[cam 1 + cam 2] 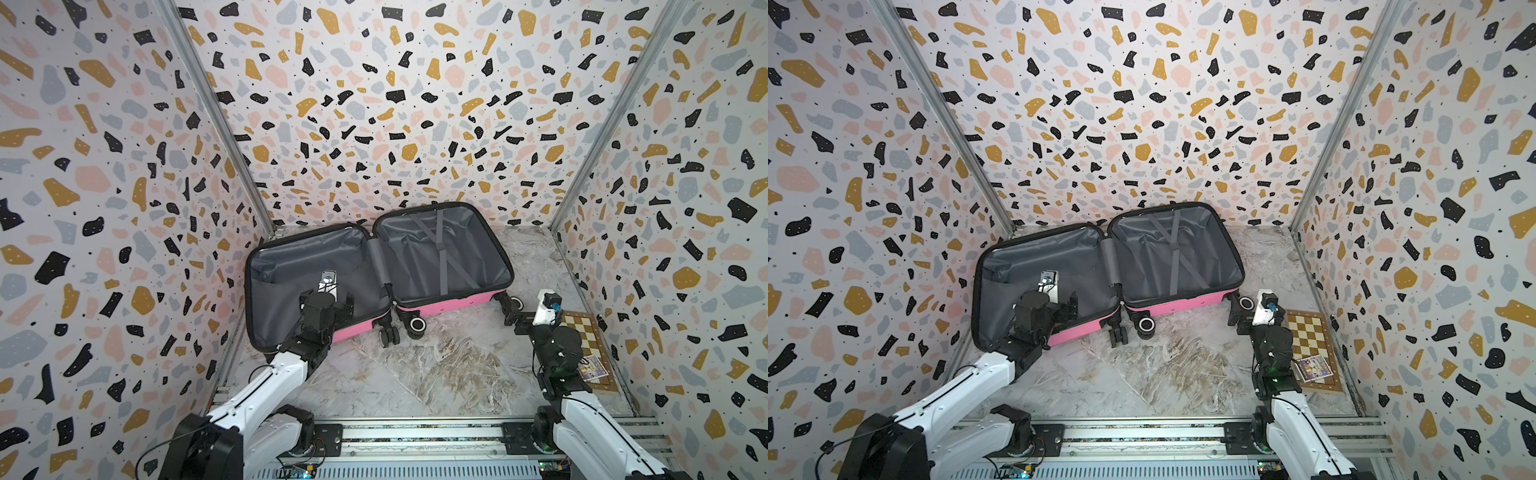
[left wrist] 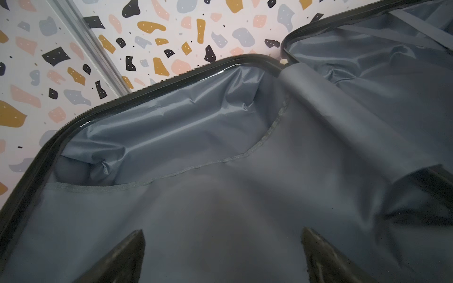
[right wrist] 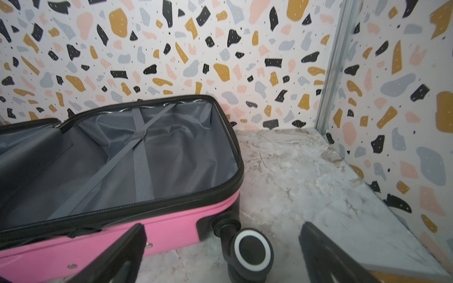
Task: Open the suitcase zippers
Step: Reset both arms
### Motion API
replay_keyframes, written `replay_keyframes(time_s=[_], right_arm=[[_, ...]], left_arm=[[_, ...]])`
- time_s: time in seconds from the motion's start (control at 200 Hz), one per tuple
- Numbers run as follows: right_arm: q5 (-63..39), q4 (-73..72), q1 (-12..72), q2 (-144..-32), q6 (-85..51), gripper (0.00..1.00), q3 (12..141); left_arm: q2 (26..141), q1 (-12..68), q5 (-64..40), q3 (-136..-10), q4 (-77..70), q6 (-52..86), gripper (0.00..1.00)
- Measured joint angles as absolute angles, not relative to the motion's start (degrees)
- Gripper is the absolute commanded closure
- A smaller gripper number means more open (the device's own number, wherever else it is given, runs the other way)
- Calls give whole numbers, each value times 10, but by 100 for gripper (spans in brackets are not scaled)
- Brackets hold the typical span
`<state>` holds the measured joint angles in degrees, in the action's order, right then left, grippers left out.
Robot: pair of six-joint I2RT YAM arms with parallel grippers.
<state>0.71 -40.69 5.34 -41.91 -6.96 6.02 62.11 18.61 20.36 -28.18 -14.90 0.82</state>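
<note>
The pink suitcase (image 1: 449, 305) (image 1: 1183, 303) lies spread open on the marble floor, and both halves show grey lining. Its black zippers (image 3: 122, 208) (image 2: 171, 82) run parted along each half's rim; no pulls can be made out. My left gripper (image 1: 328, 297) (image 1: 1054, 297) (image 2: 221, 235) hangs open over the left half's lining with nothing between its fingers. Beside the right half's near corner my right gripper (image 1: 519, 318) (image 1: 1239, 320) (image 3: 221, 225) is also open and empty. It sits just short of a black wheel (image 3: 253, 251).
A wooden chessboard (image 1: 582, 332) (image 1: 1308, 336) lies against the right wall behind my right arm, with a small printed card (image 1: 594, 368) on it. More suitcase wheels (image 1: 415, 324) stick out towards me at the middle. Patterned walls close in on three sides.
</note>
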Motion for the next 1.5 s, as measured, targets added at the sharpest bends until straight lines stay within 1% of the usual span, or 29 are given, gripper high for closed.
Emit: replay_keyframes(time_s=[0.11,0.215,0.405,0.516,0.631,0.746,0.836,0.936,1.021,1.111,1.296,1.497], right_arm=[[9,-451,53,-425,-57,0,39],[11,-493,54,-453,-44,0,30],[22,-579,66,-573,-24,0,27],[30,-610,73,-647,-14,0,27],[35,-636,73,-681,-5,0,27],[33,-688,55,-707,-4,0,27],[29,-740,34,-758,-9,0,28],[21,-779,25,-824,-11,0,29],[12,-774,25,-832,-10,0,32],[-7,-774,28,-832,-2,0,46],[-15,-771,57,-834,27,0,74],[-4,-729,58,-846,30,0,97]], left_arm=[[675,177,194,-283,-192,-5,1],[709,169,199,-269,-255,-24,1],[734,132,200,-251,-346,-43,1],[757,107,181,-267,-345,-43,1],[776,79,156,-298,-332,-30,1],[772,41,137,-310,-317,0,1],[764,23,122,-311,-300,18,1],[751,22,98,-310,-279,36,1],[730,23,52,-302,-270,41,1],[702,23,31,-279,-278,43,1],[686,23,31,-254,-286,44,1],[624,23,78,-196,-316,58,1]])
